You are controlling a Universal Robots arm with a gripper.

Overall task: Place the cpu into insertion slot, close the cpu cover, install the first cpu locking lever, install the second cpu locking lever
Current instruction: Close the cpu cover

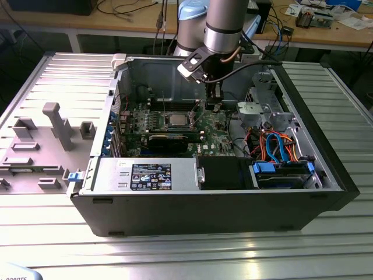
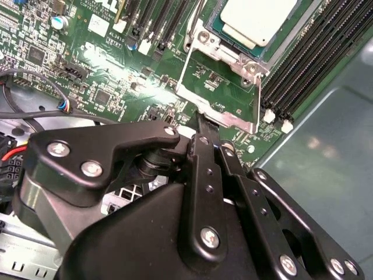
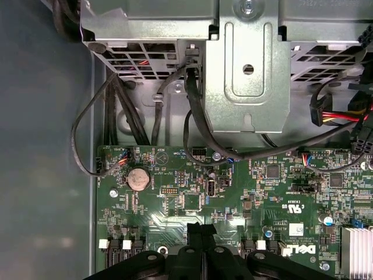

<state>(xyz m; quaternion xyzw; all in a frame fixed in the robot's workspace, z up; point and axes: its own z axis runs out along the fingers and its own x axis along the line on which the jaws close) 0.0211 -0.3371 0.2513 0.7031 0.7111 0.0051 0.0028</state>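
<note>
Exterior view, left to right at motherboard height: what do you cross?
grey side panel → cpu → gripper → metal drive cage → blue and orange cables

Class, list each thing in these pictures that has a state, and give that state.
cpu: seated in the insertion slot, metal top up.
cpu cover: open, swung clear of the cpu.
gripper: jaws together, tips at the cpu cover's edge.
computer case: side open, inside exposed.
</note>
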